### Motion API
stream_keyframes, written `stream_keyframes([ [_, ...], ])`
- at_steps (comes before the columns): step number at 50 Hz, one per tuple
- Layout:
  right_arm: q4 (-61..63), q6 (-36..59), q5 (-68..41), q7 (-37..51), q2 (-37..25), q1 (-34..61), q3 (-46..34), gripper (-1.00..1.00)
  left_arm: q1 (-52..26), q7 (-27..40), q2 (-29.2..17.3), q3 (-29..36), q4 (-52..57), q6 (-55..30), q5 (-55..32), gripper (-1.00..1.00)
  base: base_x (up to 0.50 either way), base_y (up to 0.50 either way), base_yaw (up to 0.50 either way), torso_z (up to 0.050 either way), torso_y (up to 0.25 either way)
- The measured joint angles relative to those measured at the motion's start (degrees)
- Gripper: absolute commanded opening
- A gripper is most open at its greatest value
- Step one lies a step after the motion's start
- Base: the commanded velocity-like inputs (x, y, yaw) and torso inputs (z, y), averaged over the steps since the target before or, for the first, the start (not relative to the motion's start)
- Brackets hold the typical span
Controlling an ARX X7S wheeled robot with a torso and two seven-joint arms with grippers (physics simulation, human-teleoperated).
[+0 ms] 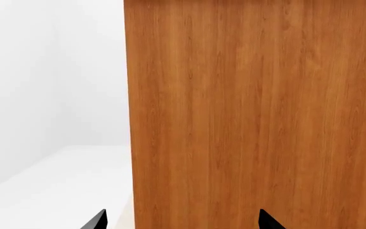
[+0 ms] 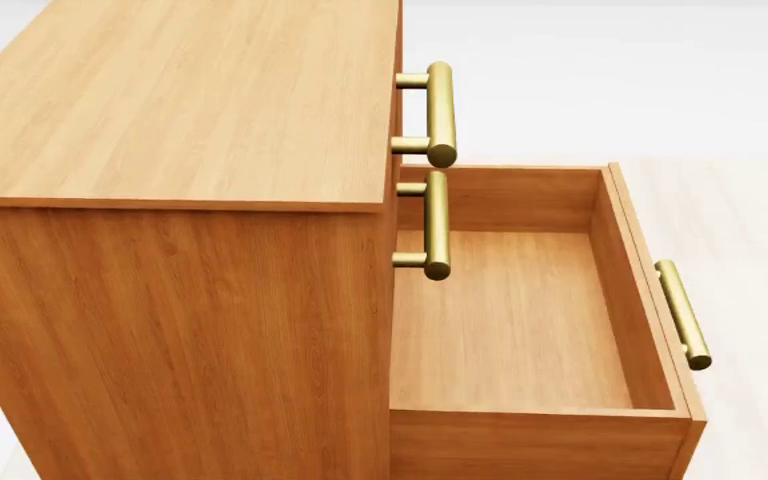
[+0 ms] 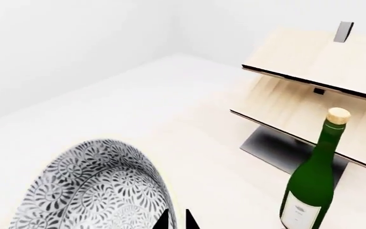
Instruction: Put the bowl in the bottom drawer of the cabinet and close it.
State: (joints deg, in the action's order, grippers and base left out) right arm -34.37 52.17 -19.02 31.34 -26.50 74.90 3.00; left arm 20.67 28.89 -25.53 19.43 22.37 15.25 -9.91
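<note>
The bowl (image 3: 94, 191), white-grey with a dense speckled floral pattern, shows only in the right wrist view. My right gripper (image 3: 177, 220) is shut on its rim, one fingertip inside and one outside. In the head view the orange-brown cabinet (image 2: 171, 100) stands with its bottom drawer (image 2: 518, 320) pulled out and nothing in it; the brass handle (image 2: 683, 314) is on the drawer's front. Neither arm shows in that view. My left gripper (image 1: 181, 220) is open, its tips wide apart, facing a flat wood side of the cabinet (image 1: 253, 109).
The two upper drawers are shut, and their brass handles (image 2: 440, 112) (image 2: 435, 225) stick out over the open drawer. A tall green bottle (image 3: 313, 186) stands in front of a pale wood slanted rack (image 3: 310, 71) on the pale floor beyond the bowl.
</note>
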Motion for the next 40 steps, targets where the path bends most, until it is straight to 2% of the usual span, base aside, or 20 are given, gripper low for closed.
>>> stream_keyframes([
  [18, -13.64, -5.32, 2.37, -4.29, 3.16, 7.76, -5.16, -1.00, 0.01, 0.45, -0.09, 0.02, 0.09, 0.09, 0.01, 1.00, 0.00, 0.00, 0.00, 0.000, 0.001],
  [32, -30.66, -13.39, 5.13, -8.74, 6.56, 14.93, -8.89, -1.00, -0.06, 0.64, -0.20, 0.11, 0.10, 0.18, -0.07, 1.00, 0.00, 0.00, 0.00, 0.000, 0.000],
  [40, -36.45, -15.68, 6.67, -10.15, 8.22, 17.01, -9.04, -1.00, -0.12, 0.68, -0.24, 0.18, -0.10, 0.36, -0.12, 1.00, 0.00, 0.00, 0.00, 0.000, 0.001],
])
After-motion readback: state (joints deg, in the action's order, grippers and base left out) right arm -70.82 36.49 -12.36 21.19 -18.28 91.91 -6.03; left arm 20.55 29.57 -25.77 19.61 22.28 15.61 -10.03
